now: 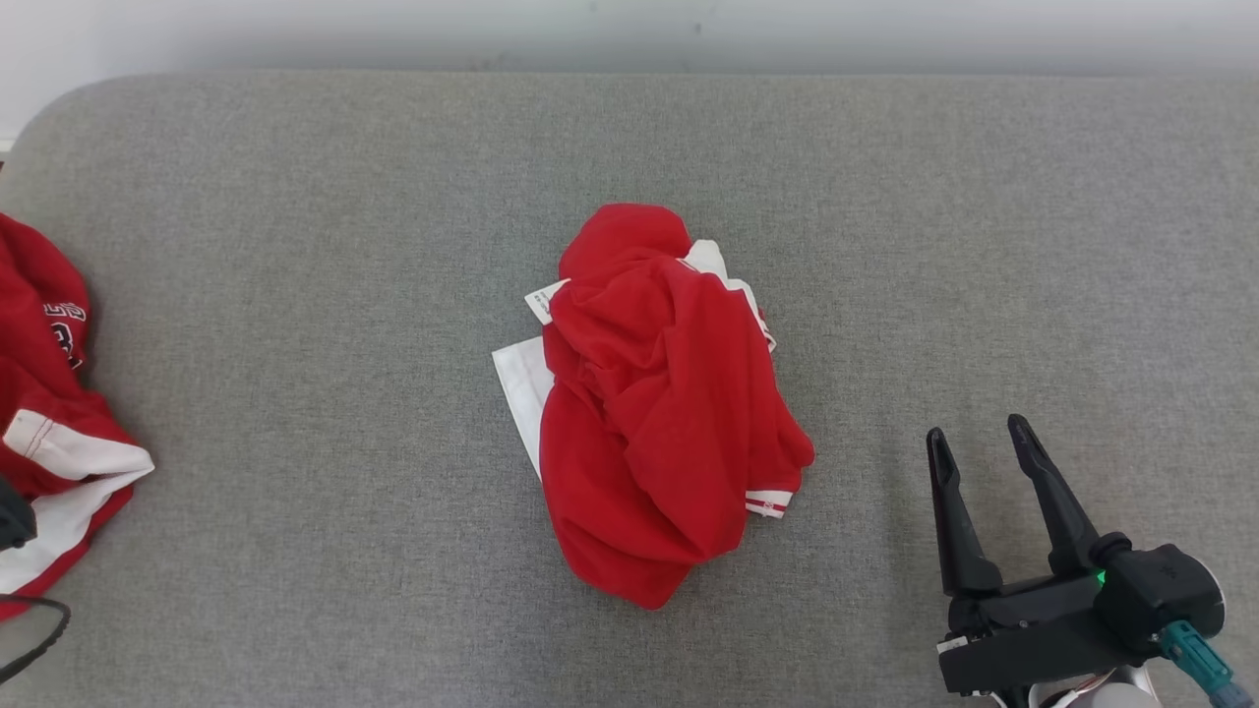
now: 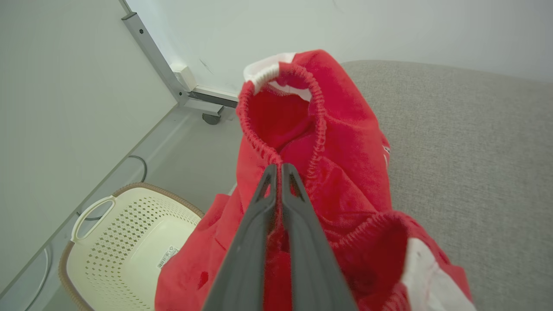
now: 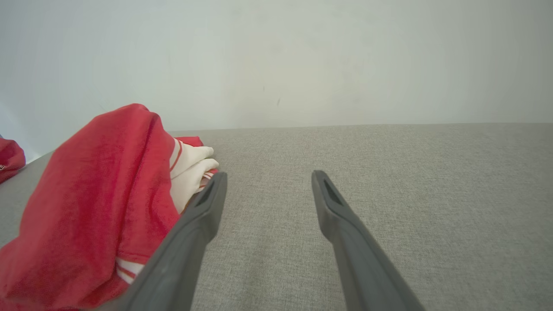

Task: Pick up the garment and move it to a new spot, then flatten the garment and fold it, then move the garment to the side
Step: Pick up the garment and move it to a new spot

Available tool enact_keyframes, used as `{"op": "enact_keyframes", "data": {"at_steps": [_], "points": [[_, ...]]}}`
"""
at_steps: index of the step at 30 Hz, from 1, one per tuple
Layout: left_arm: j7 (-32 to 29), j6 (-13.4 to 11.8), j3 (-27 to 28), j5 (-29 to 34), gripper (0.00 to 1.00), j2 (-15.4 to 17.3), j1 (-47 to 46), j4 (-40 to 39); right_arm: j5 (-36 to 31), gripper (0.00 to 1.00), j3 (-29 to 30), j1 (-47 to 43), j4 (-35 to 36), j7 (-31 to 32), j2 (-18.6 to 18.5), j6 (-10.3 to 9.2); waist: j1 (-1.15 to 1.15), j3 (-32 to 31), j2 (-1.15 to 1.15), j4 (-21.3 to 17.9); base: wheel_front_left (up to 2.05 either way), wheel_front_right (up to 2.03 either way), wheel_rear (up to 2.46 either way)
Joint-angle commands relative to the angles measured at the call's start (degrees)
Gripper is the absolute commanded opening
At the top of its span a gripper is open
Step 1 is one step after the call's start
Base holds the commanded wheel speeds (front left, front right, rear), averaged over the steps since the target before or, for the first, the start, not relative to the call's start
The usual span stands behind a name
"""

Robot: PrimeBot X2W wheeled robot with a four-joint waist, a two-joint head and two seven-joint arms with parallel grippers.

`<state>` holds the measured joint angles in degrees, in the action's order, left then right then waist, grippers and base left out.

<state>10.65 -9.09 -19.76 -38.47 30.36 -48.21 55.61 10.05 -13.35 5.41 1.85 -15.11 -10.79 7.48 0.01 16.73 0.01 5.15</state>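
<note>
You have the left claw (image 2: 278,166) pinching the garment (image 2: 345,142) at the left edge of the bench (image 1: 295,246), basket (image 2: 129,242) below; right claw (image 1: 976,428) spread, idle; lift the cloth clear of the edge, set it apart from the centre heap (image 1: 659,413).

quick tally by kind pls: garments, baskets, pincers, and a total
garments: 2, the middle garment in a heap and the left garment
basket: 1, the basket beside the left garment
pincers: 2, the left pincer shut on the left garment, the right pincer open
total: 5
</note>
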Motion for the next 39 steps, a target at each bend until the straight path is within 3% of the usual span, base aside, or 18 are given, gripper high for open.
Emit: {"op": "enact_keyframes", "data": {"at_steps": [1, 11, 20, 30, 36, 39], "points": [[0.21, 0.35, -0.07, -0.09, 1.00, 0.37, -0.42, 0.56, -0.08, 1.00, -0.05, 0.39, -0.09, -0.03, 0.26, 0.02, -0.01, -0.31, -0.01, 0.01, 0.00, 0.00, 0.00], [3.80, -0.70, -0.60, 2.60, 1.00, 2.46, -0.78, -2.92, 0.59, 1.00, -0.30, -1.53, -0.86, -0.03, 1.96, 0.02, -0.01, -4.90, -0.01, -0.81, 0.00, 0.00, 0.00], [4.51, -4.33, -1.19, 6.79, 1.00, 5.17, 5.23, -20.43, 0.95, 1.00, -0.75, -3.45, -1.25, -0.03, 3.49, 0.02, -0.01, -10.90, -0.01, -3.17, 0.00, 0.00, 0.00], [4.60, -10.41, 0.84, 6.46, 1.00, 2.80, 25.05, -47.55, -0.16, 1.00, -0.35, -4.88, -0.42, -0.03, 3.57, 0.02, -0.01, -16.54, -0.01, -8.79, 0.00, 0.00, 0.00], [4.62, -10.27, 3.94, 9.43, 1.00, -0.36, 35.73, -59.35, -1.48, 1.00, 0.15, -4.04, -0.59, -0.03, 3.49, 0.02, -0.01, -18.04, -0.01, -12.05, 0.00, 0.00, 0.00], [4.62, -8.76, 5.49, 11.81, 1.00, -2.55, 40.43, -62.88, -1.96, 1.00, 0.12, -3.99, -0.75, -0.03, 3.49, 0.02, -0.01, -18.63, -0.01, -13.22, 0.00, 0.00, 0.00]]}}
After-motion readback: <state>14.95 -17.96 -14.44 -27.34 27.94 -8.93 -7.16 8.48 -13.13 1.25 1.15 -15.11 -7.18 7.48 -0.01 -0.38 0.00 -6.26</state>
